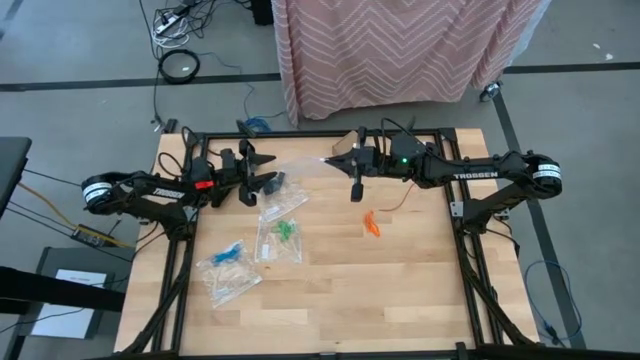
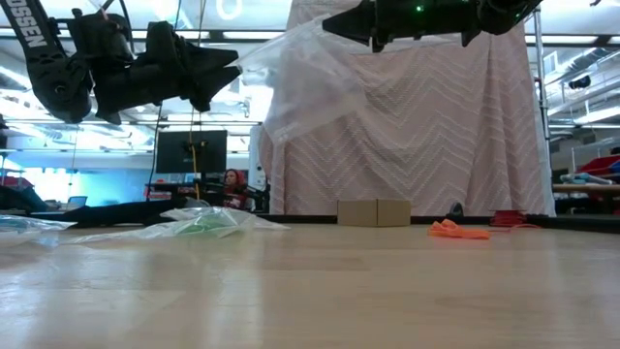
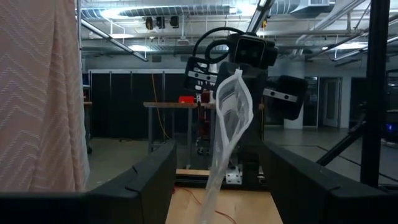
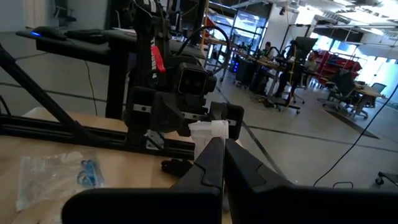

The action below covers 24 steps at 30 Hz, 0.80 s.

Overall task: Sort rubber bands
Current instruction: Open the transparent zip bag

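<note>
1. Rubber bands lie in four places, taken from the left: a blue bunch (image 1: 229, 254) sealed in a clear bag (image 1: 228, 271), a dark bunch in a second bag, a green bunch (image 1: 285, 230) in a third, and a loose orange bunch (image 1: 371, 224) on the bare table (image 1: 400, 290).
2. Left gripper (image 1: 262, 172) hangs above the table with its fingers spread wide and nothing pinched between them; the blue and green bunches lie below and to the front of its fingertips.
3. An empty clear bag (image 1: 305, 164) hangs in the air between the two grippers, reaching from the right fingertips toward the left ones.
4. Right gripper (image 1: 353, 191) has its fingers clamped together on a corner of that bag; the orange bunch lies on the wood far below and to the front and right of its fingertips, not touching them.
5. Judged by look, the bands are featherlight, limp and slightly grippy. A pinch across the thick middle of the orange tangle should lift several together; single strands may slip free.
</note>
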{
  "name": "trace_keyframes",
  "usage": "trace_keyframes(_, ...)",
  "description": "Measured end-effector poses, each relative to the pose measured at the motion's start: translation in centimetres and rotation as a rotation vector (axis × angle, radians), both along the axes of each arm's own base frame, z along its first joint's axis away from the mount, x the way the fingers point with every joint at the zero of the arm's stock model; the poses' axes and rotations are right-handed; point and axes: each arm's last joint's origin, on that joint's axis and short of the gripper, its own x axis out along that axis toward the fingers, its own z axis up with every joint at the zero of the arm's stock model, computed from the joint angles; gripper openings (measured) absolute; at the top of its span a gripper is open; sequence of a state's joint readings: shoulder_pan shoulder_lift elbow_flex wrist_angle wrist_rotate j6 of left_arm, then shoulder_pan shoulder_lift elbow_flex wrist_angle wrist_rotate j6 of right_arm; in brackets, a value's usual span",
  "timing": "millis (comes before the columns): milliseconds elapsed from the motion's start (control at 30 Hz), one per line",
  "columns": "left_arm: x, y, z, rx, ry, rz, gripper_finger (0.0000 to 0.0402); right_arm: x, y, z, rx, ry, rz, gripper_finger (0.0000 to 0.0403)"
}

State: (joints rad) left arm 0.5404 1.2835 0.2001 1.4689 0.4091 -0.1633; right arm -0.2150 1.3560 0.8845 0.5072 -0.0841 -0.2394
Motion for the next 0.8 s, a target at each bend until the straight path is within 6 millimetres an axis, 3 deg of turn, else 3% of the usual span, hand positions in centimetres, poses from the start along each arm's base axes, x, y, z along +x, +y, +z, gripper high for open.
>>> trace_keyframes(233,0.2,-0.3,0.0,-0.002,-0.001,-0.019,0.0236,0.0,0.1,0.2,-0.005,-0.018,0.018,0.0000)
trace_keyframes(533,0.2,-0.7,0.3,0.031,-0.028,-0.013,0.0183,0.1,0.4,0.2,-0.005,-0.021,0.032,0.0000)
trace_keyframes(800,1.6,-0.5,0.7,0.013,0.030,-0.041,0.0175,0.1,0.5,0.2,-0.006,-0.023,0.039,0.0000)
